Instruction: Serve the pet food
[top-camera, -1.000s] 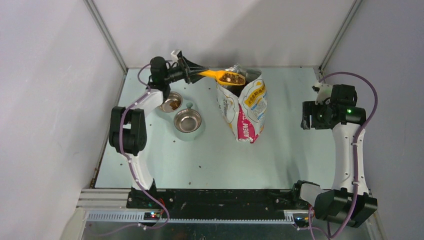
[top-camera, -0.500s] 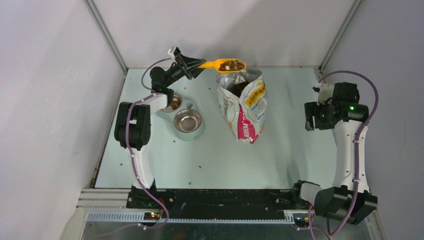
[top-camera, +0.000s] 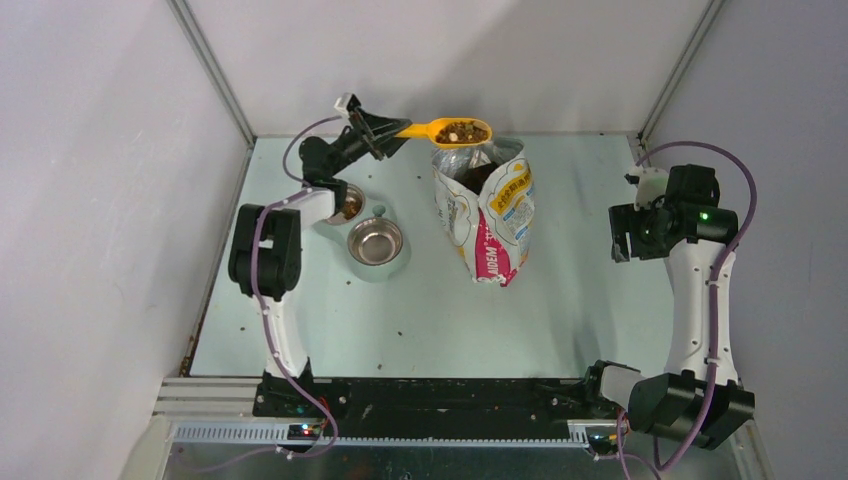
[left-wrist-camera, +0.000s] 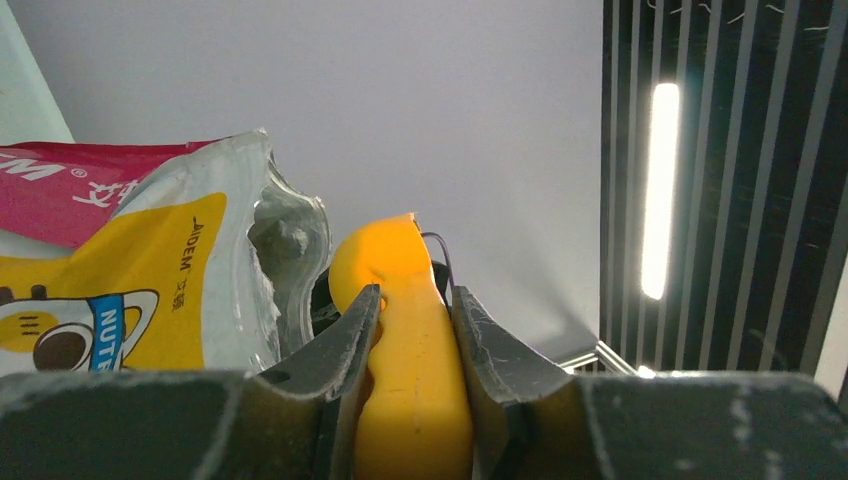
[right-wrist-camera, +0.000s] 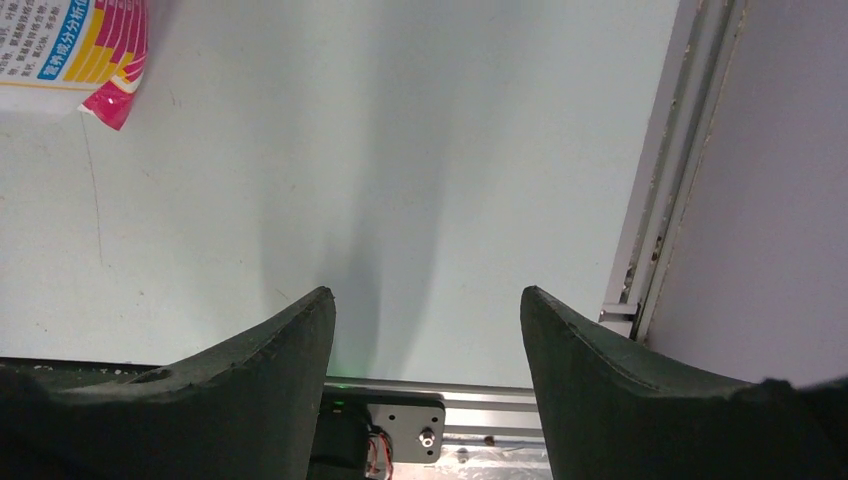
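My left gripper (top-camera: 385, 137) is shut on the handle of the orange scoop (top-camera: 445, 130), which it holds level above the open top of the cat-printed bag (top-camera: 490, 215). The scoop is full of brown pet food (top-camera: 463, 130). In the left wrist view the jaws (left-wrist-camera: 412, 300) clamp the orange handle (left-wrist-camera: 410, 400), with the bag (left-wrist-camera: 140, 290) to the left. More kibble lies in the far steel bowl (top-camera: 346, 207), partly hidden by my left arm. The nearer steel bowl (top-camera: 375, 242) is empty. My right gripper (right-wrist-camera: 428, 300) is open and empty at the table's right side.
A few loose kibble pieces (top-camera: 403, 332) lie scattered on the pale table (top-camera: 560, 310). Grey walls close in the back and sides. The table's right rail (right-wrist-camera: 665, 180) runs beside my right gripper. The bag's pink corner (right-wrist-camera: 115, 100) shows in the right wrist view.
My left gripper has lifted the filled scoop out of the bag mouth and tilted up; it now moves above the bag. The right arm shifted slightly rightward.
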